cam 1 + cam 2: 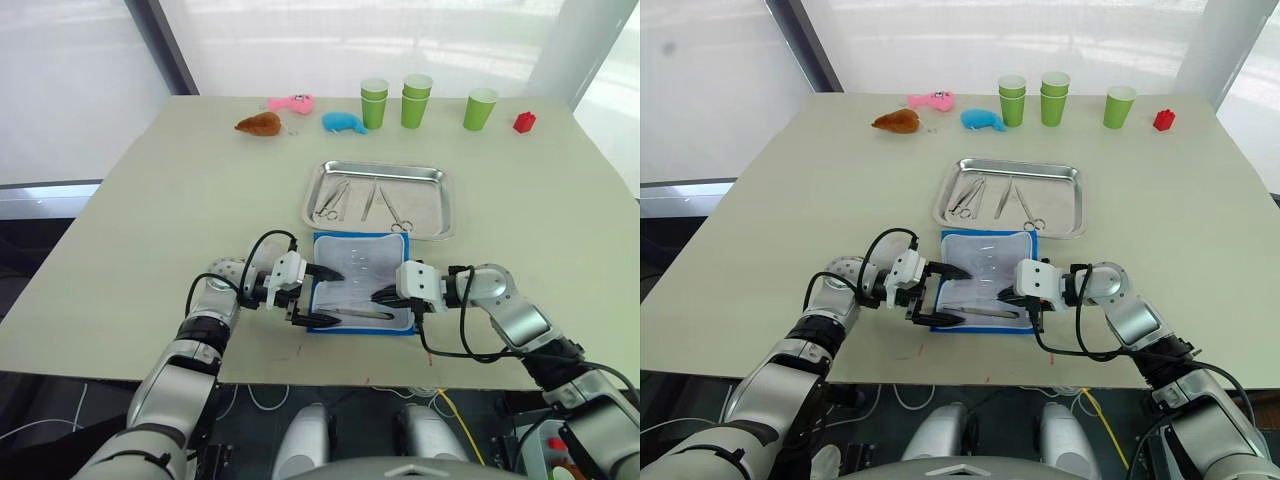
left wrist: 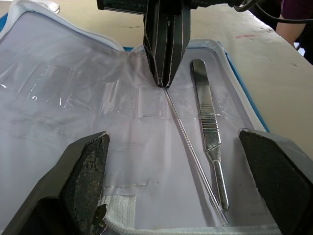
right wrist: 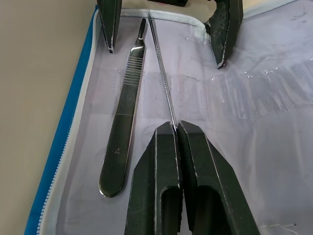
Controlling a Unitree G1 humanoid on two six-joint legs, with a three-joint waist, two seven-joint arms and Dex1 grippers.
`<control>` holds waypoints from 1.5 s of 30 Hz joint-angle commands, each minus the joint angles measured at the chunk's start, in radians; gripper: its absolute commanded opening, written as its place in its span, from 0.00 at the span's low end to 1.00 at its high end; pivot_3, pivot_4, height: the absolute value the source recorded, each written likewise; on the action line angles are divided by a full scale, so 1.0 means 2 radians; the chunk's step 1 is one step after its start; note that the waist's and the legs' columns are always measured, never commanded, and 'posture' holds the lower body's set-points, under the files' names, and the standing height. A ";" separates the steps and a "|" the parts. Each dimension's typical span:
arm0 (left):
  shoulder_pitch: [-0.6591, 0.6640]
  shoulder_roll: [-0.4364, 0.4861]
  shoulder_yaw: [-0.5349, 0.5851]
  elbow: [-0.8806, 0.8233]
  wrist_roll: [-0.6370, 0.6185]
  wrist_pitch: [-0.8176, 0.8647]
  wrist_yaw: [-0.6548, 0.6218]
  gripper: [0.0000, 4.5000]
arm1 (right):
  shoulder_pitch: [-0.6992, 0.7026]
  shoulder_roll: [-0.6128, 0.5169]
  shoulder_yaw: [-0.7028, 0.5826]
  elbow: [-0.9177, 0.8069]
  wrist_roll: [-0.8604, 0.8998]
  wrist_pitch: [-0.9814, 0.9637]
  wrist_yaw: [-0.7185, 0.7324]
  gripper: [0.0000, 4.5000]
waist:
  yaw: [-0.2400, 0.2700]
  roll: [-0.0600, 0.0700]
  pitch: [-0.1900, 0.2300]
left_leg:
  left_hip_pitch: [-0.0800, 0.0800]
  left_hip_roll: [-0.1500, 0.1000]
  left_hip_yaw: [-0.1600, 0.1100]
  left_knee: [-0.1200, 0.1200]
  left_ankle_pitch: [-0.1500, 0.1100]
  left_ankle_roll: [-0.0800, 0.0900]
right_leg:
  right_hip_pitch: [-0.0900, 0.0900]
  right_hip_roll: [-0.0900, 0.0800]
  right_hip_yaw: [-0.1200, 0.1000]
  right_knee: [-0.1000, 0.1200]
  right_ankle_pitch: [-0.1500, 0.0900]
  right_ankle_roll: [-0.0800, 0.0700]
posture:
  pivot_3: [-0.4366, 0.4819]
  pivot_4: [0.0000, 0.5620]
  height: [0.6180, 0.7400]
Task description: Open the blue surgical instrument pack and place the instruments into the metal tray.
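Observation:
The blue surgical instrument pack (image 1: 360,258) lies open at the table's front, pale lining up. On the lining rest a flat silver handle (image 3: 124,122) and a thin straight tool (image 3: 161,68). My right gripper (image 3: 177,128) is shut on one end of the thin tool, at the pack's right side (image 1: 380,295). At the pack's left edge my left gripper (image 1: 325,297) stands open, its fingers (image 2: 83,181) straddling the other ends of both tools without touching them. Behind the pack, the metal tray (image 1: 378,168) holds several instruments (image 1: 335,200), among them ring-handled scissors (image 1: 397,215).
Along the far edge stand three green cup stacks (image 1: 415,100), a red block (image 1: 524,122), a blue plush (image 1: 343,122), a pink toy (image 1: 292,103) and a brown toy (image 1: 260,124). The table's front edge (image 1: 330,378) runs just below the pack.

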 commanded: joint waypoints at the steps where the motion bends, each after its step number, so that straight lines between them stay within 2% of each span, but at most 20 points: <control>1: 0.031 -0.008 -0.043 0.022 0.036 0.016 -0.020 1.00 | 0.010 -0.010 0.006 0.005 -0.015 0.017 0.005 0.00 | 0.000 0.000 0.000 | 0.000 0.000 0.000 0.000 0.000 0.000 | 0.000 0.000 0.000 0.000 0.000 0.000 | 0.48 0.27 1.00; 14: 0.034 -0.008 -0.041 0.022 0.036 0.015 -0.020 1.00 | 0.000 -0.048 -0.010 -0.072 -0.008 0.057 0.026 0.00 | 0.001 0.000 0.000 | 0.000 0.000 0.000 0.000 0.000 0.000 | 0.000 0.000 0.000 0.000 0.000 0.000 | 0.48 0.27 1.00; 20: 0.033 -0.010 -0.041 0.025 0.037 0.014 -0.020 1.00 | -0.001 -0.065 -0.023 -0.086 0.002 0.059 0.034 0.00 | 0.001 0.000 0.000 | 0.000 0.000 0.000 0.000 0.000 0.000 | 0.000 0.000 0.000 0.000 0.000 0.000 | 0.48 0.27 1.00; 30: 0.030 -0.011 -0.040 0.027 0.039 0.012 -0.020 1.00 | 0.013 -0.058 -0.030 -0.074 0.016 0.052 0.031 0.00 | 0.001 -0.001 0.001 | 0.000 0.000 0.000 0.000 0.000 0.000 | 0.000 0.000 0.000 0.000 0.000 0.000 | 0.48 0.27 1.00; 45: 0.034 -0.012 -0.042 0.022 0.038 0.013 -0.020 1.00 | 0.002 -0.104 -0.050 -0.120 0.024 0.075 0.050 0.00 | 0.002 0.000 0.001 | -0.001 0.000 0.000 0.000 0.000 0.000 | 0.000 0.000 0.000 -0.001 0.000 0.000 | 0.48 0.27 1.00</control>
